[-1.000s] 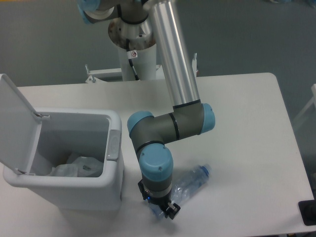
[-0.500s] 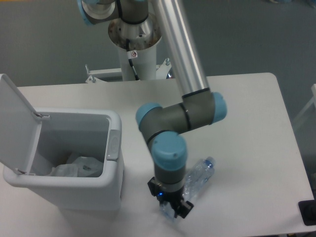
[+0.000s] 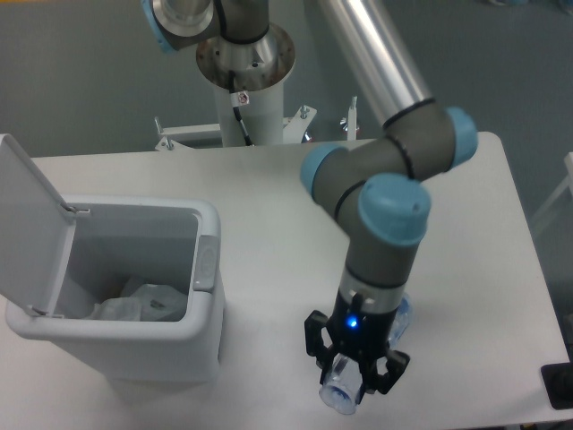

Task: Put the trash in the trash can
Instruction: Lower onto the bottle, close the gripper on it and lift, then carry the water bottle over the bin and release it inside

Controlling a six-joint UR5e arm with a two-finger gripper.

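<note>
- Crushed clear plastic bottle (image 3: 343,394): held in the gripper above the white table (image 3: 466,269) near its front edge, directly under the wrist. Only its lower end, a round clear rim, and a patch of clear plastic beside the wrist at upper right show; the rest is covered by the arm.
- Gripper (image 3: 356,374): points down over the bottle. The black fingers (image 3: 315,334) stand apart, one on either side of the bottle's body, which sits between them. The pads press on the plastic. A small blue light glows on the wrist just above the fingers.
- Writing: no label or lettering on the bottle can be read; cap and label are hidden by the arm.
- Crumpled clear-whitish wrapper (image 3: 143,300): well to the left of the fingers, lying at the bottom of the trash can.
- Trash can (image 3: 206,296): white, rectangular, rounded corners, standing on the table left of the fingers and apart from them. Its flip lid (image 3: 22,224) stands open on the far left side. A grey latch tab (image 3: 207,262) sits on the rim nearest the gripper.
- Arm: silver tube and grey joints with blue caps descend from the upper middle to the wrist.
</note>
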